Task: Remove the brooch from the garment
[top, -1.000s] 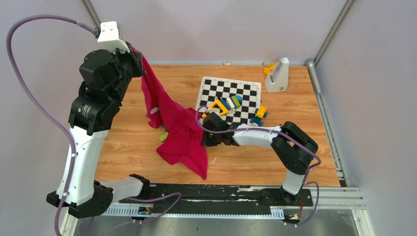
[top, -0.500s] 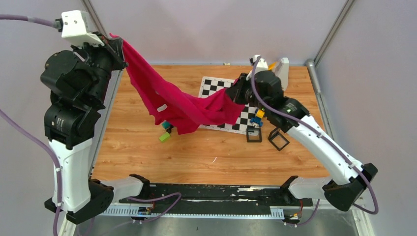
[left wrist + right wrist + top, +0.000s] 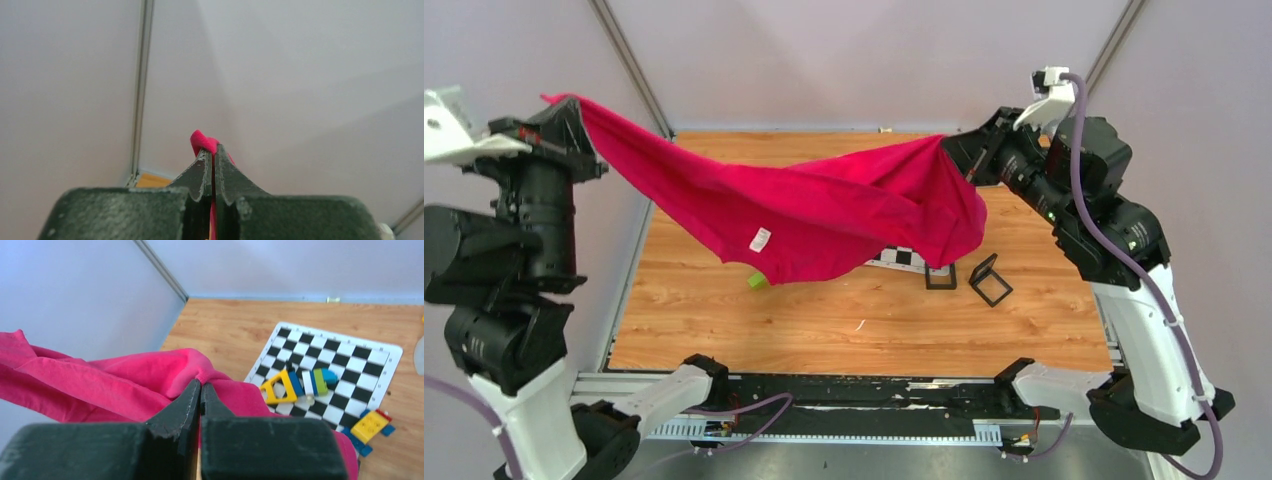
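Both the left hand (image 3: 212, 152) and the right hand (image 3: 201, 385) are clamped shut on the garment (image 3: 824, 210), which is held stretched above the surface (image 3: 824, 320). The brooch cannot be made out on it. A small pale disc (image 3: 310, 400) on the chequered board (image 3: 350, 360) may be it, so removal is unconfirmed.

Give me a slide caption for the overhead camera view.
The left gripper and right gripper, each shut on one end, stretch the large magenta-pink fabric garment above the wooden table.
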You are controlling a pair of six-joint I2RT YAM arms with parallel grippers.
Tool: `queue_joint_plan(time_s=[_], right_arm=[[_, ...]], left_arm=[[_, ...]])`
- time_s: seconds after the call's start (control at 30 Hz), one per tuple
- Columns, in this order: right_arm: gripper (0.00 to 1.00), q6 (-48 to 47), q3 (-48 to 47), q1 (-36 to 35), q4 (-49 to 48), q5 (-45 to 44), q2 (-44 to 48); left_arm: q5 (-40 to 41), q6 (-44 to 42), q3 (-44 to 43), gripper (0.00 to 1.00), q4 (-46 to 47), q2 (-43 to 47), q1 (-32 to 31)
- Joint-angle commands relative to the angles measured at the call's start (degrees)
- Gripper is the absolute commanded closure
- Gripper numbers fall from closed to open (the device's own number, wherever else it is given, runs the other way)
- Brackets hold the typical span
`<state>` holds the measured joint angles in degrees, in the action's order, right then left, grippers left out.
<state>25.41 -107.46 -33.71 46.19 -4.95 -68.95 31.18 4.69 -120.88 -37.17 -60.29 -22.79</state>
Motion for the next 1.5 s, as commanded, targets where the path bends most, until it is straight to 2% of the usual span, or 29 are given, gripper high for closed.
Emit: queue_joint_plan(time_s=[0.0, 0.1, 0.23, 0.33, 0.43, 0.5, 0.57, 0.67, 0.7, 0.73, 0.87, 0.93, 1.1, 1.3, 1.33, 1.43, 1.47], right_arm=[[1.00, 1.44, 8.28, -0.10, 5.09, 7.67, 1.91], [1.00, 2.12, 16.09, -0.12, 4.91, 11.79, 2.73], [1.00, 2.37, 24.53, -0.11, 3.44, 14.00, 3.56], [1.00, 1.88, 27.80, 0.23, 1.19, 12.66, 0.23], [1.00, 1.62, 29.13, 0.96, 0.10, 12.98, -6.35], [0.79, 1.38, 30.65, 1.25, -1.88, 12.18, -10.40], [0.64, 0.42, 31.14, 1.24, -4.11, 11.88, -14.42], [0.30, -2.36, 30.35, -1.15, -6.32, 13.64, -18.61], [0.25, -3.08, 30.68, -2.77, -8.03, 13.16, -18.89], [0.24, -3.48, 31.26, -4.13, -10.08, 13.29, -19.02], [0.31, -4.55, 34.76, -8.17, -22.64, 20.56, -19.81], [0.33, -4.87, 34.92, -10.64, -26.44, 20.59, -22.29], [0.36, -5.02, 31.51, -15.30, -30.78, 18.98, -31.49], [0.40, -3.29, 31.56, -18.15, -37.94, 20.68, -37.47], [0.48, -2.86, 31.23, -18.52, -38.16, 20.37, -38.17], [0.89, -1.68, 32.57, -18.96, -37.79, 18.93, -35.87], [0.97, -1.24, 34.22, -19.19, -38.17, 19.04, -33.82]], left_arm=[[-5.53, 6.48, 12.16, 1.00, 2.09, 6.24, 0.02], [-9.79, 12.25, 23.74, 1.00, 0.66, 9.21, 0.00], [-8.95, 14.41, 37.00, 1.00, 2.66, 12.47, 0.06], [-5.00, 13.89, 40.96, 1.00, 1.76, 8.14, 0.02], [-5.12, 15.46, 44.18, 1.00, 3.73, 0.92, 0.09], [-5.63, 15.89, 45.85, 1.00, 8.00, -2.36, 0.12], [-5.77, 16.02, 45.47, 1.00, 11.48, -5.60, 0.74], [-7.39, 15.88, 41.87, 1.00, 12.82, -8.61, 2.18], [-7.87, 15.59, 41.08, 1.00, 12.89, -9.38, 2.37], [-8.08, 15.13, 39.65, 1.00, 12.94, -9.77, 2.52], [-8.11, 14.24, 37.08, 1.00, 12.57, -9.96, 2.86], [-8.27, 14.31, 37.19, 1.00, 12.52, -9.65, 2.91], [-9.46, 15.14, 38.08, 1.00, 12.25, -7.98, 3.01], [-10.19, 15.11, 38.41, 1.00, 10.86, -4.38, 3.01], [-9.89, 14.97, 38.16, 1.00, 9.87, -3.97, 3.01], [-8.91, 14.75, 36.86, 1.00, 6.45, -3.19, 3.01], [-8.23, 14.65, 36.81, 1.00, 4.35, -2.49, 3.01]])
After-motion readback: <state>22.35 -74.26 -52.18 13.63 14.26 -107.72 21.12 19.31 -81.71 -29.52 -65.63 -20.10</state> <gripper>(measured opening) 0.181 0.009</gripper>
